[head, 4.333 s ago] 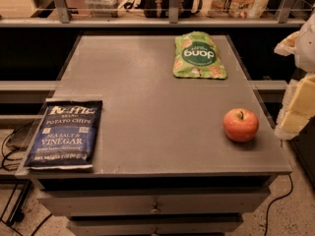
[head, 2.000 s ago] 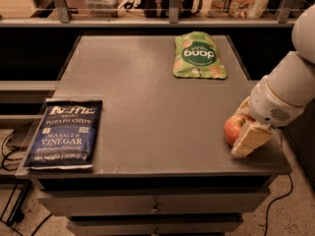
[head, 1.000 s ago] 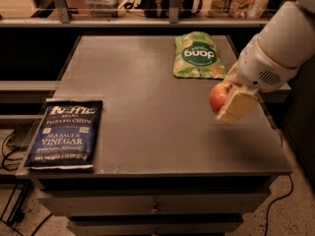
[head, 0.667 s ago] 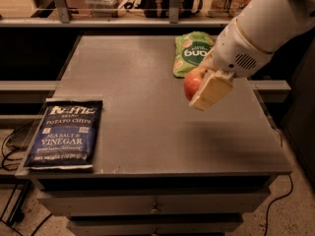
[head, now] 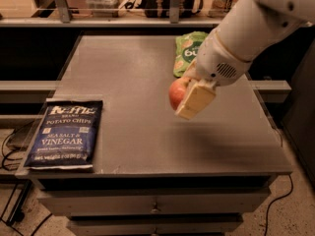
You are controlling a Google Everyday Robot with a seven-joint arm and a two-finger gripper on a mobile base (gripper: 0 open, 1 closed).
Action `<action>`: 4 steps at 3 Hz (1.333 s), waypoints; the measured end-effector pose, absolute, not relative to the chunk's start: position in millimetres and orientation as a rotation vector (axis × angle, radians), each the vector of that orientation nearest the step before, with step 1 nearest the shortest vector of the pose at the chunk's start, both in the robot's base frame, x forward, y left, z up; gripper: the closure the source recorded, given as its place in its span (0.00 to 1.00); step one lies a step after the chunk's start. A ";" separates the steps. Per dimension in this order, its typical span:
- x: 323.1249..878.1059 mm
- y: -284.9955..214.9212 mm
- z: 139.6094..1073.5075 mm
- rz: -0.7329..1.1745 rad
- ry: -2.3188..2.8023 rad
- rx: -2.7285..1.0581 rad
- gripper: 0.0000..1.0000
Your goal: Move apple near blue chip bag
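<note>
Now — table (head: 147, 63): grey flat top, drawers below its front edge; shelves with clutter behind, cables on the floor.
Blue chip bag (head: 64, 134): flat at the front-left corner.
Apple (head: 176, 93): right of centre, held above the table — well apart from the bag.
My gripper (head: 184, 100): clamped on the apple, one pale finger across its right side.
Green pouch (head: 189, 53): back right, partly behind my arm.

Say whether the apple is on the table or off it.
Off: the claw, over the table right of centre, holds the apple aloft.
</note>
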State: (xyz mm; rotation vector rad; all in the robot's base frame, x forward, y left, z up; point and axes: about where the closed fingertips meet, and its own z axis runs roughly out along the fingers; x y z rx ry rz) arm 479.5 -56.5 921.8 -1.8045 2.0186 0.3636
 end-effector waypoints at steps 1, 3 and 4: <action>470.2 -7.2 899.4 0.485 1.931 -1.906 1.00; 456.3 62.8 858.5 0.651 1.835 -1.986 0.81; 453.0 91.1 849.3 0.712 1.797 -1.975 0.57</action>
